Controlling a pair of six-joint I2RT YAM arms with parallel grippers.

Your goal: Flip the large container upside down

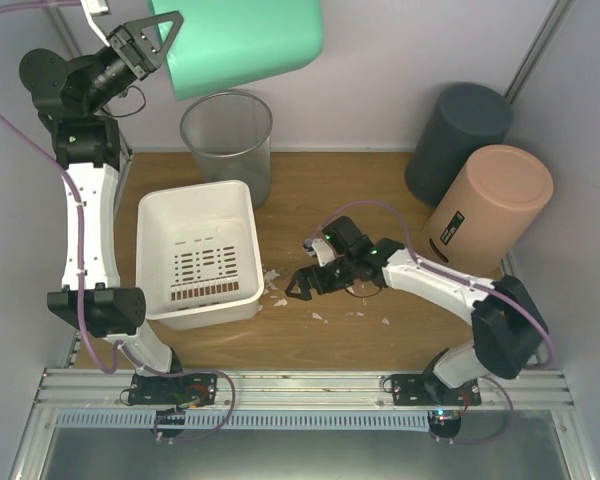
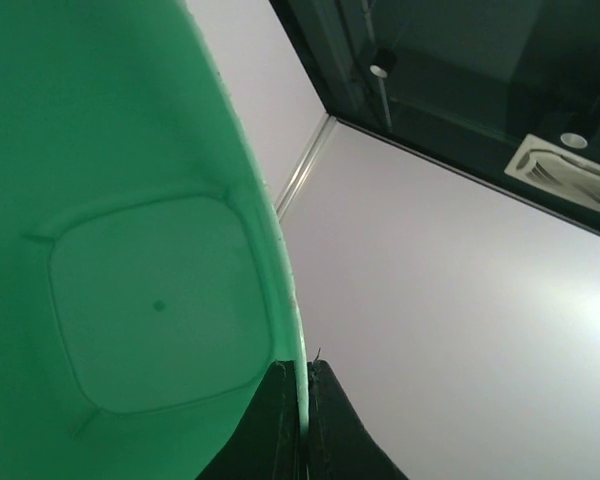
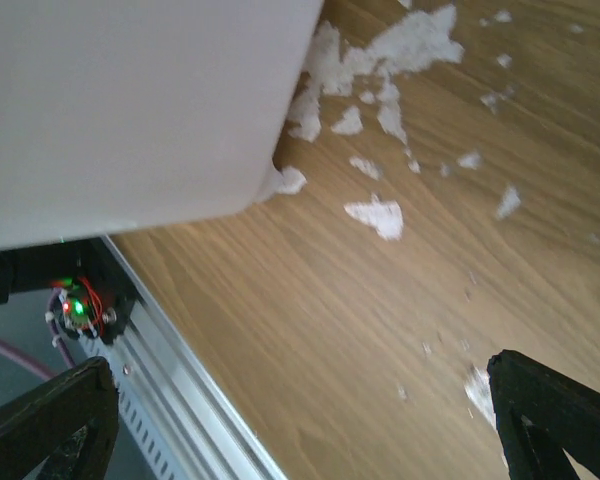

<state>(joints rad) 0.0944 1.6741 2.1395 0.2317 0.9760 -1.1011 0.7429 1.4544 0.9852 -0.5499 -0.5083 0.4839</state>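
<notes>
Hanging high above the table's (image 1: 380, 190) far-left corner, the green container (image 1: 242, 40) is tipped, its rim pinched by the left gripper (image 1: 165, 35). The right gripper (image 1: 310, 268) is spread wide near the white bin (image 1: 195, 255) and paper scraps (image 1: 277, 290).

Overhead, the top edge cuts off the green container (image 1: 242, 45); in the right wrist view the white bin (image 3: 130, 100) is blurred.
</notes>
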